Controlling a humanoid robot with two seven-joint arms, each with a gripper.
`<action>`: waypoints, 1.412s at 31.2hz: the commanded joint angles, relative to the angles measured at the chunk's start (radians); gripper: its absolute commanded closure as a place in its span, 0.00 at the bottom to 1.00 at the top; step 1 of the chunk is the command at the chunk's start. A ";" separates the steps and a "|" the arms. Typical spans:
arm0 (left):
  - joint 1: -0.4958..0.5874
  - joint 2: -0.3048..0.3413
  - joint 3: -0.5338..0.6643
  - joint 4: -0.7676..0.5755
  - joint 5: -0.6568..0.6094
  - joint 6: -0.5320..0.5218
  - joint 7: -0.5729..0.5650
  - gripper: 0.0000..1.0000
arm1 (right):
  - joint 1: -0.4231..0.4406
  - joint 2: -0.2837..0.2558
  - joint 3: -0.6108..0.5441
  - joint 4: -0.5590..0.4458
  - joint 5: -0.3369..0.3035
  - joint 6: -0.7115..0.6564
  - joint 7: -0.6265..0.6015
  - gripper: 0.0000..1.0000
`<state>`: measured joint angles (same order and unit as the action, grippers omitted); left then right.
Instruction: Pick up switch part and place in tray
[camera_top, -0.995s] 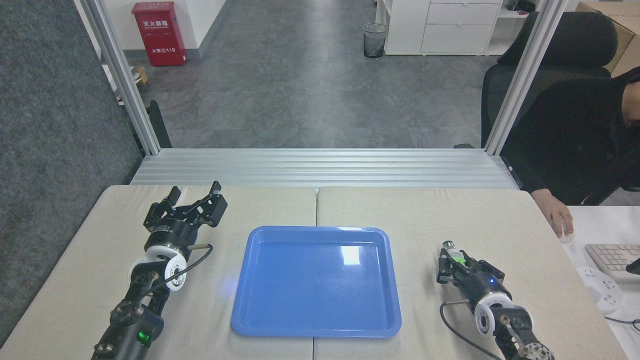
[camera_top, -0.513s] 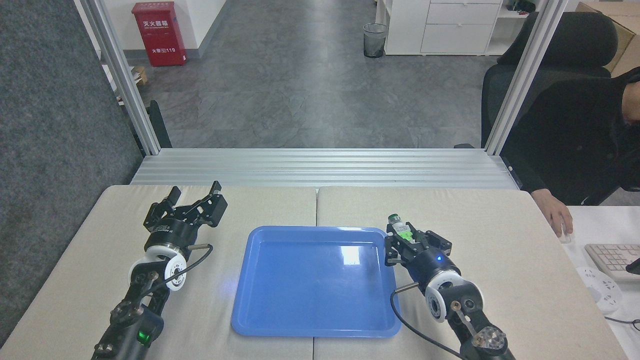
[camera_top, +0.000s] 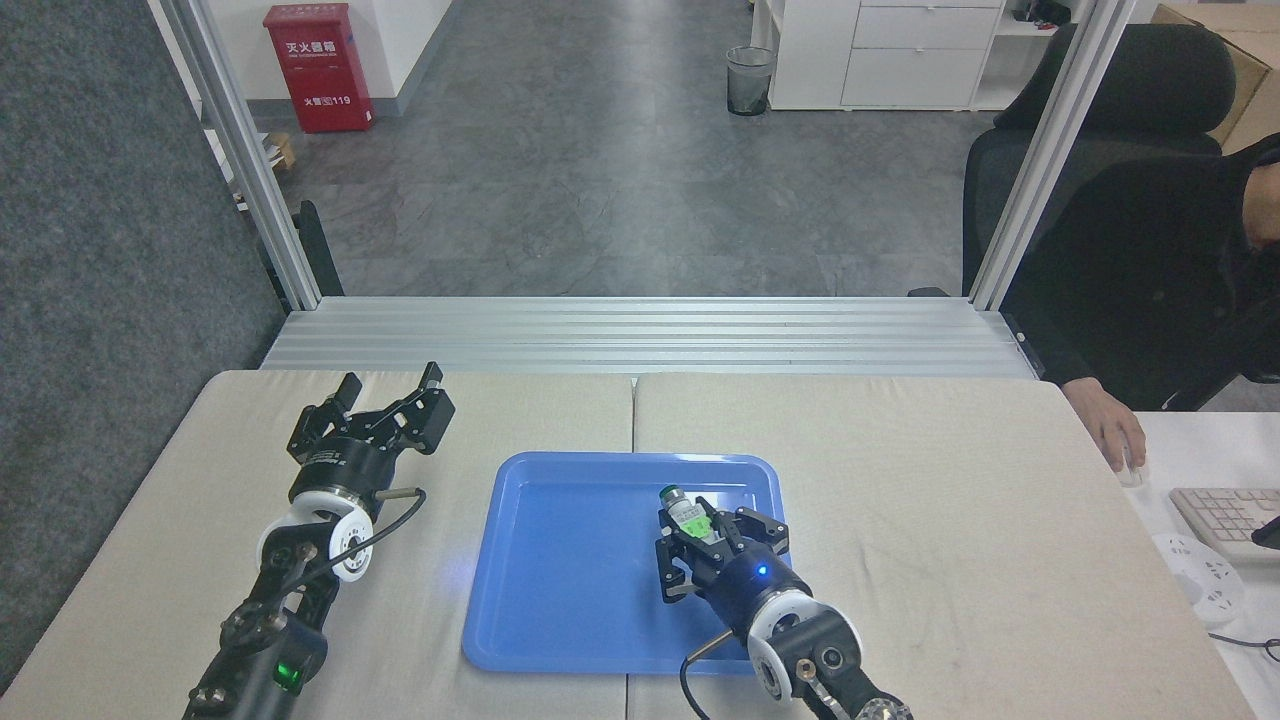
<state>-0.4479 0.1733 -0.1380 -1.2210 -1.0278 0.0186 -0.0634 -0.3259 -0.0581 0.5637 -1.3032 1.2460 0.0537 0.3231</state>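
Note:
The blue tray (camera_top: 560, 580) lies in the middle of the padded table. Over its right half my right gripper (camera_top: 695, 528) is shut on the switch part (camera_top: 686, 515), whose silver end points away from me and whose green and white body sits between the fingers. Whether the part touches the tray floor cannot be told. My left gripper (camera_top: 390, 385) stands open to the left of the tray, near the table's far edge, with nothing between its fingers.
A person in a dark top sits at the right with a hand (camera_top: 1110, 430) on a mouse at the table's right edge. A keyboard (camera_top: 1225, 515) lies on the white desk beside it. Aluminium frame rails (camera_top: 640, 335) run along the far edge.
My right gripper has carried the switch part leftward, from the table right of the tray to over the tray's right half. The left arm has not moved.

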 joint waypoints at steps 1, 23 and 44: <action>0.000 0.000 0.000 0.000 0.000 0.000 0.000 0.00 | 0.037 0.092 0.139 0.113 0.093 0.003 0.001 1.00; 0.000 0.000 0.000 0.000 0.000 0.000 0.000 0.00 | -0.143 0.117 -0.306 0.067 0.059 0.071 -0.140 0.01; 0.000 0.000 0.000 0.000 0.000 0.000 0.000 0.00 | -0.024 -0.147 -0.438 0.068 -0.013 -0.040 -0.259 0.01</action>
<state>-0.4479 0.1733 -0.1381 -1.2210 -1.0278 0.0186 -0.0634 -0.3747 -0.1154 0.2756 -1.2308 1.2517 0.0144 0.0690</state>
